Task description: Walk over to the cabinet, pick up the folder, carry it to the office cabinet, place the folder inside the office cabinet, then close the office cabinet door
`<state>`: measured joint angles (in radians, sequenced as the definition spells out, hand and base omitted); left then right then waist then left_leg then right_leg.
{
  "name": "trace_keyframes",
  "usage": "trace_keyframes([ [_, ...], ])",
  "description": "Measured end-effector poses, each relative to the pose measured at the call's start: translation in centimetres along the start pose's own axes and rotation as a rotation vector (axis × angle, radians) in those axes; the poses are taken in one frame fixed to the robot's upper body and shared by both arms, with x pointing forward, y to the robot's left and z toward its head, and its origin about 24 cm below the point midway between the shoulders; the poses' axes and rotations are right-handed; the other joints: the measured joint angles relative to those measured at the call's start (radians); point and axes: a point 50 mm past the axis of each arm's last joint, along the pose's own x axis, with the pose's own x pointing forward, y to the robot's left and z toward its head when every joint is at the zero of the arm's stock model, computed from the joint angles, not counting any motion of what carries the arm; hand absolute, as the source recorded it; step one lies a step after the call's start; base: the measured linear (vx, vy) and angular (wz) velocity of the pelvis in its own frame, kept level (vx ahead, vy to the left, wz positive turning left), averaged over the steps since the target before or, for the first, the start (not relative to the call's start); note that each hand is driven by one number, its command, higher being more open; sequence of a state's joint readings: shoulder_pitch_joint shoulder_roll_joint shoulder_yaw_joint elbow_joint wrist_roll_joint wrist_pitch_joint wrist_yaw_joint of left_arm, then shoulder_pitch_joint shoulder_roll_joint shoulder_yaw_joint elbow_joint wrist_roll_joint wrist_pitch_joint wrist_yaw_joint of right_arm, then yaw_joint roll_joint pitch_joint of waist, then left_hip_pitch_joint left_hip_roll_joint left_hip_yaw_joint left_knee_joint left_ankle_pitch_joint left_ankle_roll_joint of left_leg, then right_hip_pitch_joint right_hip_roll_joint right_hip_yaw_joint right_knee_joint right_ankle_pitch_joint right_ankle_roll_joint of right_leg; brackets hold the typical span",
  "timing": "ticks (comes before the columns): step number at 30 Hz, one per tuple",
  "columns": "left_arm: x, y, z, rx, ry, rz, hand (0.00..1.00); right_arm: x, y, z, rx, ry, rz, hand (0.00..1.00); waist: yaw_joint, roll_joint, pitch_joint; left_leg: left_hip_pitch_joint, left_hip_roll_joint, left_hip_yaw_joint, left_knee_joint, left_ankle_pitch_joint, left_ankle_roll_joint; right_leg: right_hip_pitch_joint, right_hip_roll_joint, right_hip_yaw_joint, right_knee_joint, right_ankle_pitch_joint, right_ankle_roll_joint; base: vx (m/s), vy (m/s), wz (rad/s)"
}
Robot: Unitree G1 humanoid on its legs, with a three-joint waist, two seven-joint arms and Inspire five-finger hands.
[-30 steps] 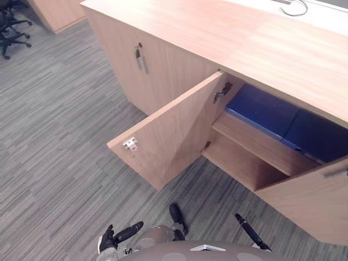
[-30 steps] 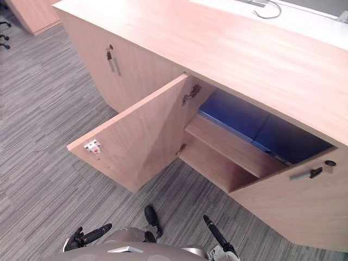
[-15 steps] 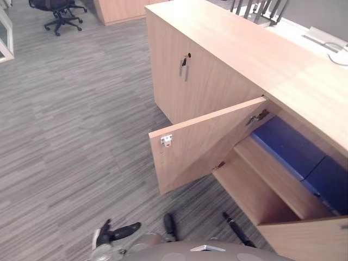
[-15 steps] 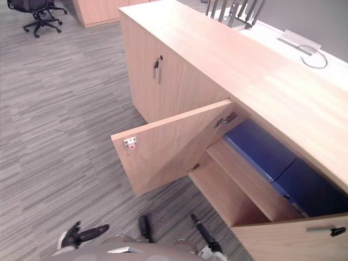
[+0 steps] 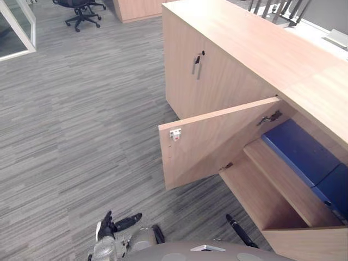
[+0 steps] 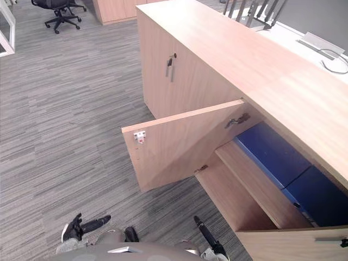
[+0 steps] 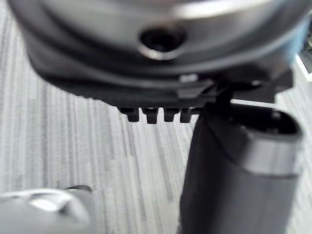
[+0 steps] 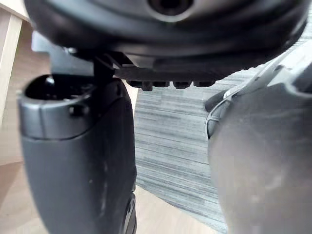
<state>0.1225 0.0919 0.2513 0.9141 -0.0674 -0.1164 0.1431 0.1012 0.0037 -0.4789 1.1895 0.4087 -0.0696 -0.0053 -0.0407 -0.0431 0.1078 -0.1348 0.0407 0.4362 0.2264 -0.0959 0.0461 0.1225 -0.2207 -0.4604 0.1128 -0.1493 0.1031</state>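
So the blue folder [image 5: 300,152] is already lying on the upper shelf [image 5: 283,187] inside the office cabinet [image 5: 255,49], with a second blue piece [image 5: 336,190] right beside it. I honestly can't tell if that's one folder or two. Both hands are hanging low over the carpet [image 5: 70,136] and carrying nothing. The left hand [image 5: 115,227] is showing loose, spread fingers, and the right hand [image 5: 238,231] is looking straight-fingered and empty too. What's left, I'm guessing, is the door [image 5: 217,136], which is standing wide open and jutting out toward the robot. The risk I'm seeing is that it's sitting off to one side, so a hand could clip the door's edge instead of its face. Pushing too near the hinge could also leave it ajar. Another door [image 5: 310,244] at the lower right is shut.
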Motion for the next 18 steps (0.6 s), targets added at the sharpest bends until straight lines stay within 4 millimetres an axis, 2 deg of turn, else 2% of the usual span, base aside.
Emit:
trace_keyframes([
  [3,0.4,-0.2,3.3,-0.013,-0.122,-0.008,1.00,0.0,-0.1,-0.2,0.028,0.003,-0.008,1.00,-0.014,0.000,-0.001,0.068,-0.067,-0.033,-0.241,0.139,0.007,-0.018,0.000,0.005,-0.014,0.014,-0.014,-0.08,0.066,0.46],
  [5,0.4,0.2,4.5,-0.032,-0.166,0.005,1.00,0.0,-0.2,-0.1,0.025,-0.001,-0.006,1.00,-0.017,0.012,-0.001,0.102,-0.073,-0.038,-0.318,0.176,-0.001,-0.013,0.013,0.024,-0.020,0.017,-0.009,-0.08,0.002,0.00],
  [7,0.2,0.1,6.1,-0.055,-0.226,0.004,1.00,0.0,-0.5,0.3,0.023,-0.011,-0.006,1.00,-0.015,0.020,-0.003,0.106,-0.067,-0.036,-0.319,0.181,-0.008,-0.006,0.015,0.027,-0.031,0.018,-0.007,-0.07,-0.026,-0.07],
  [11,-0.6,-0.5,9.4,-0.090,-0.368,-0.032,1.00,-0.1,-1.5,0.6,0.006,-0.014,-0.020,1.00,-0.017,0.063,-0.016,0.107,-0.060,-0.036,-0.319,0.189,-0.011,0.000,0.023,0.023,-0.047,0.004,-0.009,-0.04,-0.020,-0.02],
  [13,-0.6,-0.7,10.9,-0.107,-0.413,-0.035,1.00,-0.2,-2.1,0.5,0.004,-0.008,-0.029,1.00,-0.015,0.070,-0.025,0.108,-0.058,-0.038,-0.319,0.189,-0.011,0.003,0.027,0.022,-0.048,0.003,-0.011,0.00,0.000,0.00],
  [16,-0.4,-0.5,12.8,-0.136,-0.453,-0.023,1.00,-0.2,-2.0,0.4,-0.003,-0.004,-0.020,1.00,-0.016,0.070,-0.026,0.111,-0.054,-0.036,-0.319,0.190,-0.013,0.005,0.031,0.025,-0.048,0.006,-0.009,0.02,-0.009,-0.01],
  [18,-0.1,0.0,14.3,-0.101,-0.473,-0.018,1.00,-0.2,-1.7,0.1,-0.002,0.010,-0.007,1.00,-0.017,0.050,-0.025,0.116,-0.050,-0.030,-0.319,0.189,-0.015,0.009,0.034,0.028,-0.048,0.006,-0.011,0.06,-0.019,-0.07],
])
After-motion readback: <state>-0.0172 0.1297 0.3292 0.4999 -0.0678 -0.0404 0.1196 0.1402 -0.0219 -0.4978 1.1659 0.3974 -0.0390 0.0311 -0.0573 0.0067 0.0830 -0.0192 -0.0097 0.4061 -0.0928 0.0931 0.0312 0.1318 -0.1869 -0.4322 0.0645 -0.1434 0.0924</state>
